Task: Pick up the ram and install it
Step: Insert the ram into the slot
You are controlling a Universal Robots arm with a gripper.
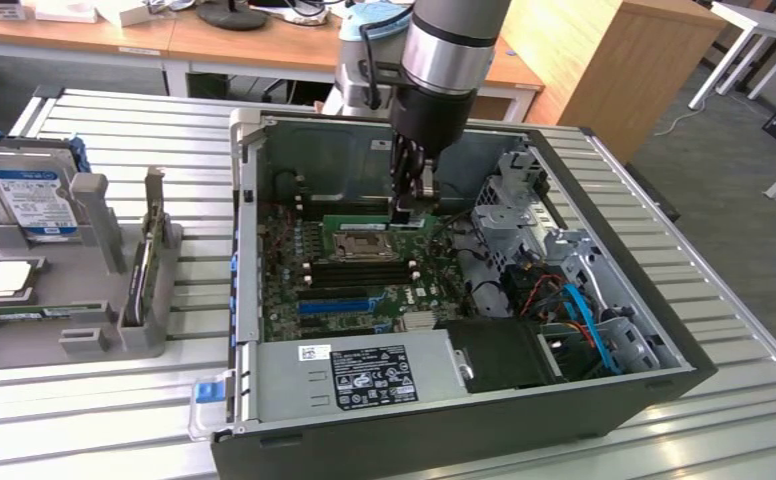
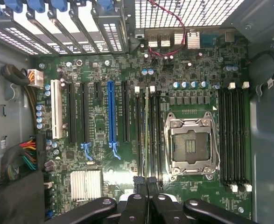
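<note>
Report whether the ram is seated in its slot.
No. The ram is held on edge in the air above the memory slots beside the processor socket, the gripper shut on its end.

Wooden desks (image 1: 228,45) behind, wooden cabinet (image 1: 602,70), grey floor (image 1: 722,150), white tables (image 1: 759,22)
</note>
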